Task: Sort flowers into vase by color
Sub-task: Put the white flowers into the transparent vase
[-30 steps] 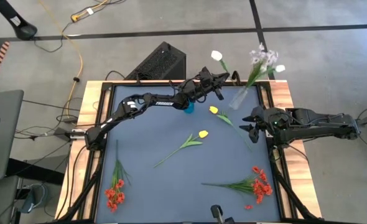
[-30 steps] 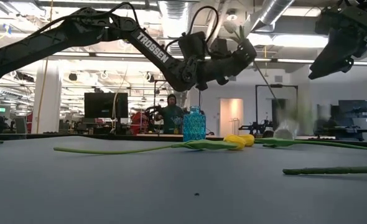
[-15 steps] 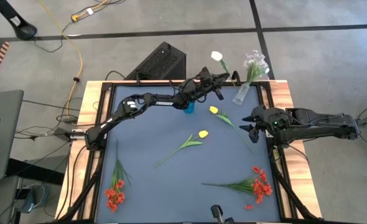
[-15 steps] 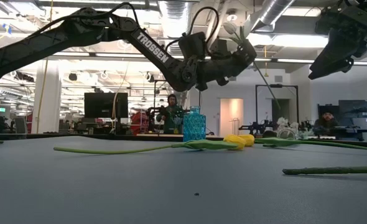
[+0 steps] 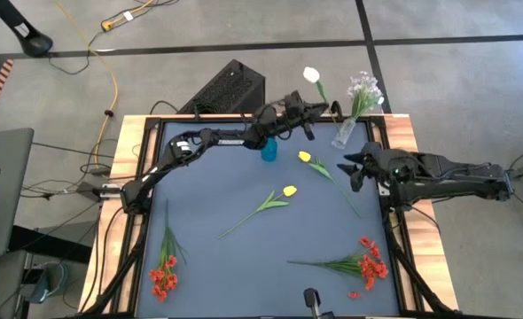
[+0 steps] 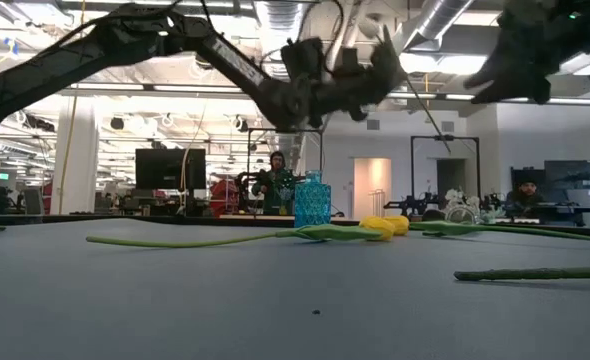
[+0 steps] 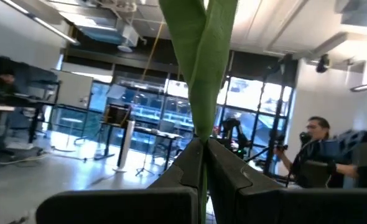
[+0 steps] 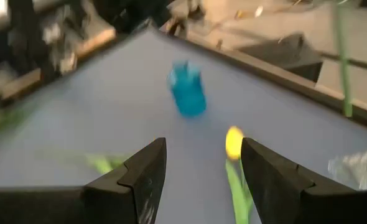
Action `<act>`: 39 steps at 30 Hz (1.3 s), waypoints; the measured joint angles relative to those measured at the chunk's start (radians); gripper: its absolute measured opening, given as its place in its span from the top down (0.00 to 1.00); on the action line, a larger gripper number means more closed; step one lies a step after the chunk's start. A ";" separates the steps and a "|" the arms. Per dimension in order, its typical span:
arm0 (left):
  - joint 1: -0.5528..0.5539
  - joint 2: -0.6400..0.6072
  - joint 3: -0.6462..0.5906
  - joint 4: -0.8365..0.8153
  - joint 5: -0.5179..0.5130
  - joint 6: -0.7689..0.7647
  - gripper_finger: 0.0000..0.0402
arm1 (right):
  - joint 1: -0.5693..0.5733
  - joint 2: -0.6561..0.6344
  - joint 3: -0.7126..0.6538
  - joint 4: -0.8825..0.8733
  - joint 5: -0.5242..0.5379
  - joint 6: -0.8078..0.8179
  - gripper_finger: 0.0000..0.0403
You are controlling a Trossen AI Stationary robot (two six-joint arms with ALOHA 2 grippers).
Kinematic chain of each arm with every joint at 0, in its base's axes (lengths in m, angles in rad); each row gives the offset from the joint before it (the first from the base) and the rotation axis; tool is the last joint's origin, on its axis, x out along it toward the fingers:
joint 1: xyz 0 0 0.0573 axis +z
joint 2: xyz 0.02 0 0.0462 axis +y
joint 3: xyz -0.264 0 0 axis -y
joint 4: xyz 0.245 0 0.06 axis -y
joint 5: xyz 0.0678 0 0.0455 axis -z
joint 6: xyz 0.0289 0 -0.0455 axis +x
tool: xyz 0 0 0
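We find a white tulip at upper centre of the high view, its stem clamped in the left gripper, above the far table edge. A clear vase of lilac sprays stands beside it. The right gripper, jaws parted and empty, hovers centre-right over a yellow tulip.

Flower-strewn blue table

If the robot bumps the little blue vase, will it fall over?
Maybe. The blue vase stands upright and empty, narrow at the neck, so it probably tips on a bump. It looks like glass, so it might slide on the mat and could crack if it fell.
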 joint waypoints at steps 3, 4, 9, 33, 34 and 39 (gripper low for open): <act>0.021 -0.073 -0.031 -0.067 0.026 0.018 1.00 | -0.083 0.014 0.001 0.064 -0.001 0.024 0.42; 0.027 -0.106 -0.052 -0.095 0.023 0.046 1.00 | -0.117 0.022 0.001 0.073 -0.002 0.024 0.43; 0.037 -0.341 -0.213 -0.224 -0.049 0.226 1.00 | -0.321 0.072 0.004 0.125 -0.058 -0.023 0.46; -0.226 -1.096 -1.138 -0.219 -0.076 0.491 1.00 | -0.884 0.726 0.293 0.209 -0.243 0.004 0.45; -0.247 -1.110 -1.168 -0.173 -0.085 0.497 1.00 | -0.896 0.746 0.294 0.240 -0.240 -0.001 0.45; -0.319 -1.130 -1.353 0.135 -0.105 0.453 1.00 | -0.952 0.828 0.311 0.347 -0.346 0.148 0.45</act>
